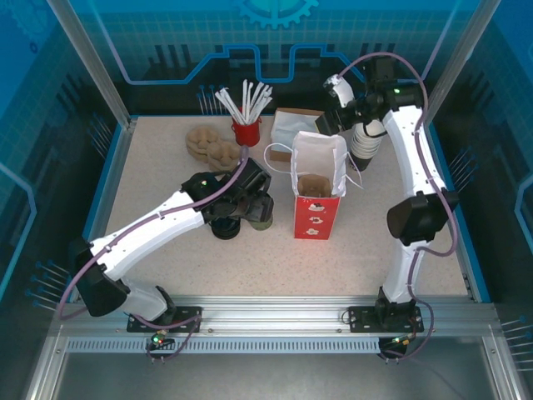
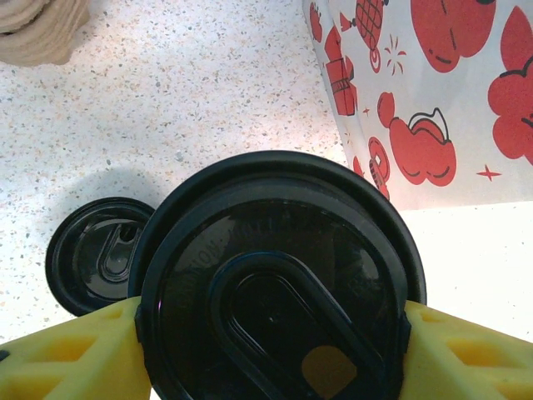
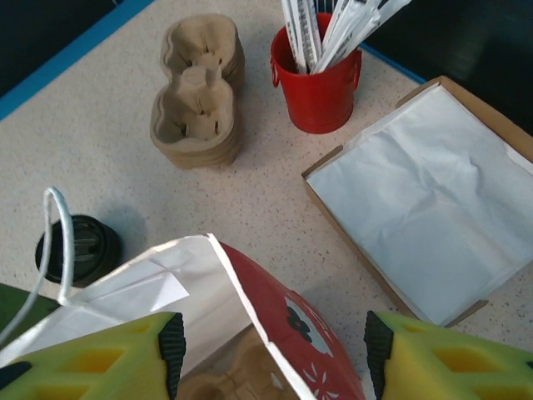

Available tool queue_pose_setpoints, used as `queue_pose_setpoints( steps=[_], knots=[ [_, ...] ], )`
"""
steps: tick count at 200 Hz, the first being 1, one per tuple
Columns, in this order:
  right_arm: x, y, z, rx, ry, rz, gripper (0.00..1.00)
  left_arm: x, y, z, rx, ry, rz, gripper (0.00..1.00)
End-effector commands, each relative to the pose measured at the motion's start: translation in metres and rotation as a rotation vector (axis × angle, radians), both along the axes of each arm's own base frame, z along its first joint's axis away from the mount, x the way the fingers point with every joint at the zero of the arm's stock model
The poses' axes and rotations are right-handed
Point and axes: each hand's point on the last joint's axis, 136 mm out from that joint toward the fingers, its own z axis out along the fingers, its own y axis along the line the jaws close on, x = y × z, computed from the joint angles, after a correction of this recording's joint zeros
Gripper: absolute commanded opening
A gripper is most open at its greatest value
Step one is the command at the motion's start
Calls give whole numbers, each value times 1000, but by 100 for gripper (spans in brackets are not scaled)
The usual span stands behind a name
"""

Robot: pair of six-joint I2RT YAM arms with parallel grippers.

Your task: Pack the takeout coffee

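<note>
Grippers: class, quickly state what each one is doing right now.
Left gripper: closed on the coffee.
Right gripper: open, holding nothing.

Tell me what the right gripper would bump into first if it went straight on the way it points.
Probably the open red-and-white paper bag: its rim lies just ahead, between the right gripper's yellow fingers, though the depth is unclear.

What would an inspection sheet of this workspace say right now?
Surface: speckled table, no spills seen.
Job's things: takeout coffee, lidded, beside the open paper bag.
Clutter: loose lids, cup carriers, straw bucket, napkin box, cup stack.
End effectors: left end effector closed on the coffee's lid; right end effector open above the bag's mouth.
Cables: purple cable along each arm, no snag seen.
Surroundings: metal frame, blue panels.
</note>
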Motion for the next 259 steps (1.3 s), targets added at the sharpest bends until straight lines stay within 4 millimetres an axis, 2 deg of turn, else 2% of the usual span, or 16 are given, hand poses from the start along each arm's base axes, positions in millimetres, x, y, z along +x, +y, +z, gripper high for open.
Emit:
queue_pose_setpoints(
  steps=[1, 53, 88, 135, 151, 174, 205, 259],
  knots=[
    [-14, 1, -13, -93, -6, 138, 62, -6, 7, 17, -13, -7, -21, 66],
    [-19, 8, -30, -86, 32, 236, 62, -6, 8, 24, -24, -6, -33, 66],
    [-14, 9, -42, -89, 63, 249, 60, -5, 10, 28, -22, -6, -39, 66],
    [-11, 9, -50, -92, 72, 267, 49, -3, 9, 31, -32, -5, -40, 66],
    [-10, 10, -48, -87, 63, 270, 38, -2, 8, 31, -29, -5, -43, 66],
    [-10, 12, -43, -82, 47, 272, 16, -1, 7, 33, -33, -7, -45, 66],
    [-12, 15, -35, -71, 29, 273, 11, -1, 6, 36, -42, -9, -45, 66],
    [-22, 23, -2, -39, -15, 224, 0, -5, 10, 53, -70, -44, -49, 66]
  ],
)
